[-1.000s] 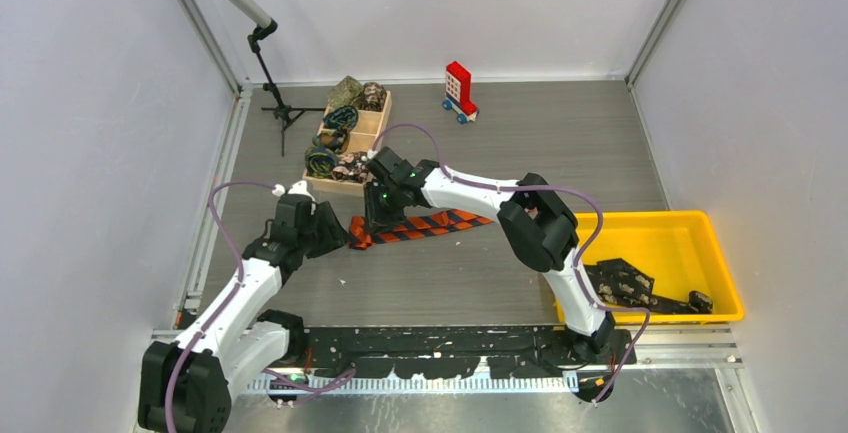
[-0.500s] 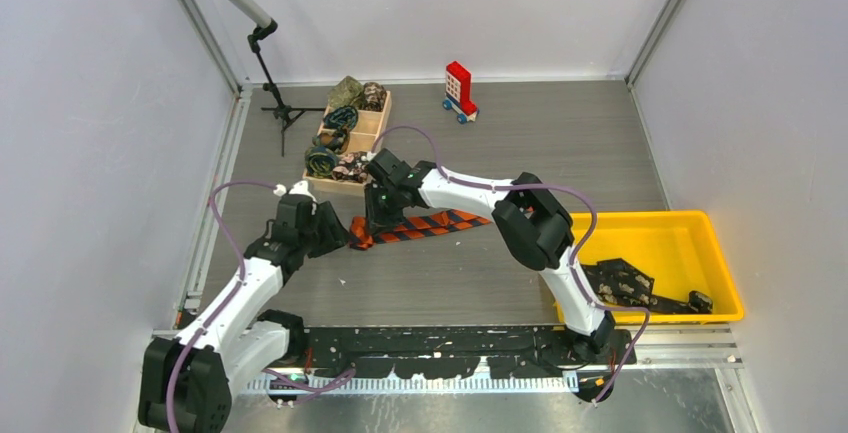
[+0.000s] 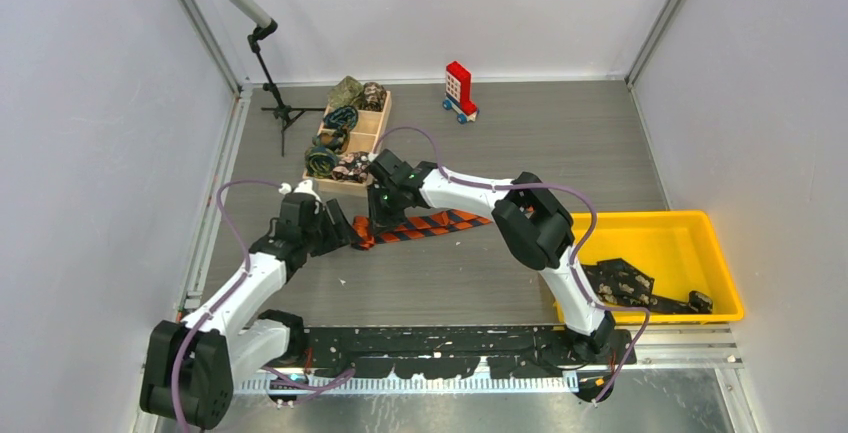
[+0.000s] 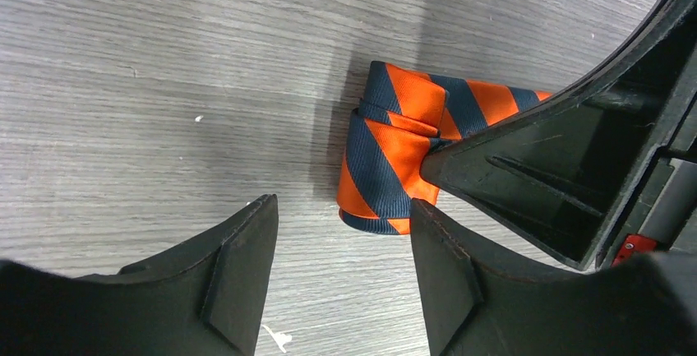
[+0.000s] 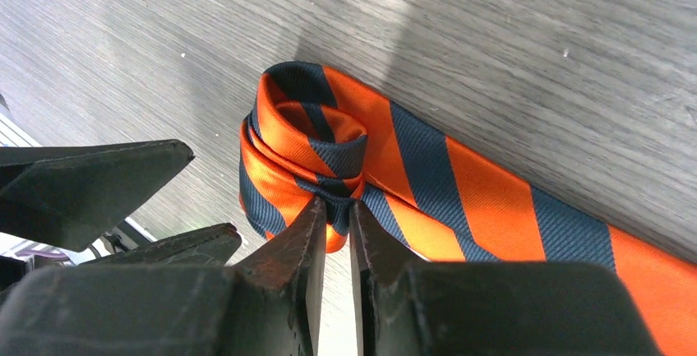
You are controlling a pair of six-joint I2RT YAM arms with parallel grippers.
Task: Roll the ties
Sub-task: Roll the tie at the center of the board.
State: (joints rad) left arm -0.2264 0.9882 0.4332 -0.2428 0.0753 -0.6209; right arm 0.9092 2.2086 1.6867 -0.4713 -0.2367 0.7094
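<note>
Tie (image 3: 424,224), orange-and-navy striped, lies on counter (image 3: 560,143) with its 9 o'clock end partly coiled, right pincer (image 5: 335,208) nipped tight on that coil, left pincer (image 4: 341,204) spread wide just at its 9 o'clock.

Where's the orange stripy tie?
In the top view, the orange tie lies left of centre, just below the wooden tray, its rolled end pinched by the right gripper.
</note>
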